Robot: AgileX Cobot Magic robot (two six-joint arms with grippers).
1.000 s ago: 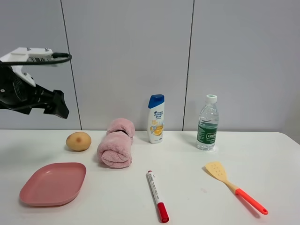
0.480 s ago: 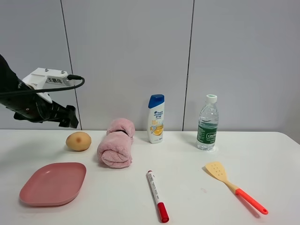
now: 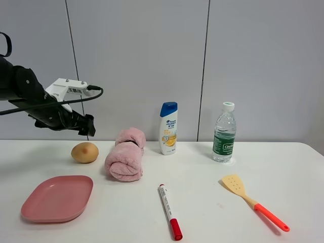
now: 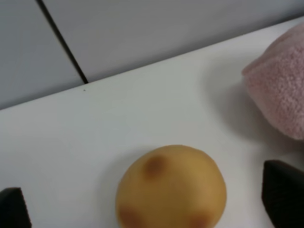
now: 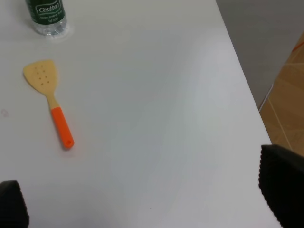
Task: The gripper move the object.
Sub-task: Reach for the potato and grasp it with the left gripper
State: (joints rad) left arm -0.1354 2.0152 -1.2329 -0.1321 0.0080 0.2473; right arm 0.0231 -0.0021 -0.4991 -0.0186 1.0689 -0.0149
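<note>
The object, a tan-brown potato-like lump (image 3: 84, 152), lies on the white table at the left, between the pink plate and the back wall. My left gripper (image 3: 88, 125) hangs in the air just above and behind it, a short way off the table. In the left wrist view the lump (image 4: 171, 187) sits between the two black fingertips (image 4: 284, 197), which stand wide apart; the gripper (image 4: 149, 202) is open and empty. My right gripper (image 5: 145, 194) shows only in the right wrist view, open and empty above bare table near the right edge.
A rolled pink towel (image 3: 125, 154) lies just right of the lump. A pink plate (image 3: 57, 198) sits in front of it. A shampoo bottle (image 3: 168, 128), a water bottle (image 3: 224, 132), a red-capped marker (image 3: 169, 211) and a yellow-orange spatula (image 3: 253, 201) stand further right.
My left arm has swung right and down, from high at the left edge to just above the lump. Nothing on the table has moved.
</note>
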